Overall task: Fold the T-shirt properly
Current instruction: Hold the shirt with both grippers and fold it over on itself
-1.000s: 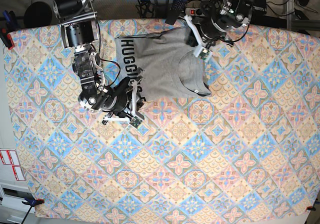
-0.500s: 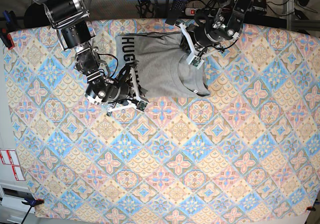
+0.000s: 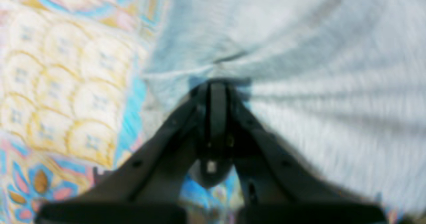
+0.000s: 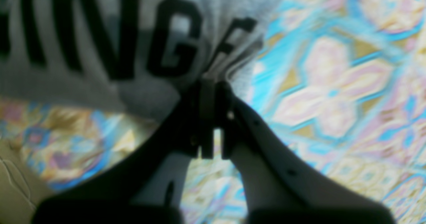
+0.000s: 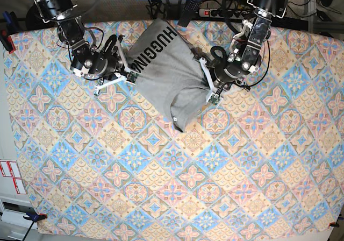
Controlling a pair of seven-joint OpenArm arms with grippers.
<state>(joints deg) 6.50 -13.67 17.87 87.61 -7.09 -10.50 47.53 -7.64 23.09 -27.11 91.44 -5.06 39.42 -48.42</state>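
Grey cotton T-shirt (image 5: 171, 71) lying bunched toward 12 o'clock on the patterned surface (image 5: 177, 176), tail trailing to 6 o'clock, lettering up at 11 o'clock. Pinched at 3 o'clock by left pincer (image 5: 208, 90), clamped tight on plain cloth edge (image 3: 213, 71). Pinched at 9 o'clock by right pincer (image 5: 129, 75), closed on the lettered hem (image 4: 229, 64). Likely mid-step: hauling and spreading before a fold. Next, probably: pull apart evenly, lay flat, avoid dragging the tablecloth.
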